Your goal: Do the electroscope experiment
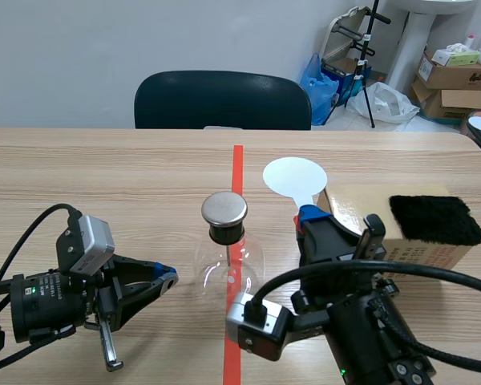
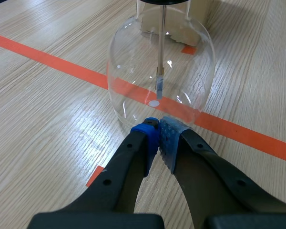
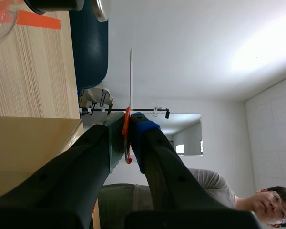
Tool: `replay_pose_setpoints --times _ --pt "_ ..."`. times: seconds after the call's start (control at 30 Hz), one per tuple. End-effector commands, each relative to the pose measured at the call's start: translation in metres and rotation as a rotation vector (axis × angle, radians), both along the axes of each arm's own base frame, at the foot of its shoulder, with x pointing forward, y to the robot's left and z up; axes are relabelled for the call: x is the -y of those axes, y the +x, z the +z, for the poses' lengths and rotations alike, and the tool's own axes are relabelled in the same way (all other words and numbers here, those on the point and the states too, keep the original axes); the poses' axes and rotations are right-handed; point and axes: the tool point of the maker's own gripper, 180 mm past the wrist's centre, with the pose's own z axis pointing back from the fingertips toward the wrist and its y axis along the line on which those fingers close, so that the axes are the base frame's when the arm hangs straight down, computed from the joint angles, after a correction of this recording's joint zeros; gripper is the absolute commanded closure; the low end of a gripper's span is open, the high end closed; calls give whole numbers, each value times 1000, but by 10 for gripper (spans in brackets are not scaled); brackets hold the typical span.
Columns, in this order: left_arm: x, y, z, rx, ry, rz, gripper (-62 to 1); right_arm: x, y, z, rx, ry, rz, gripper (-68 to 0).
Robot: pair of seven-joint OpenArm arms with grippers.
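Note:
The electroscope is a clear glass flask with a black stopper and a round metal cap, standing on the red tape line at the table's middle. In the left wrist view the flask shows a thin rod with small leaves inside. My left gripper lies low just left of the flask, its fingers shut on nothing, tips almost at the glass. My right gripper is shut on the orange handle of a thin white disc, held right of the cap. The white disc appears edge-on only in the right wrist view.
A cardboard box with a black fur pad on top lies right of my right gripper. A dark chair stands behind the table's far edge. A person appears in the right wrist view, off the table.

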Motion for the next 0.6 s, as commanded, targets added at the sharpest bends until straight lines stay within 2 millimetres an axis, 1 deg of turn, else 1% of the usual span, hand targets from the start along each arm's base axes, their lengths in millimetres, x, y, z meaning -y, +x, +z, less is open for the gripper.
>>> replay_pose_setpoints --times 0.0,0.57 --pt "1 5 11 26 -33 10 -39 2 3 8 29 0 2 -10" --pt "1 5 11 26 -33 10 -39 3 4 8 29 1 -5 -10"
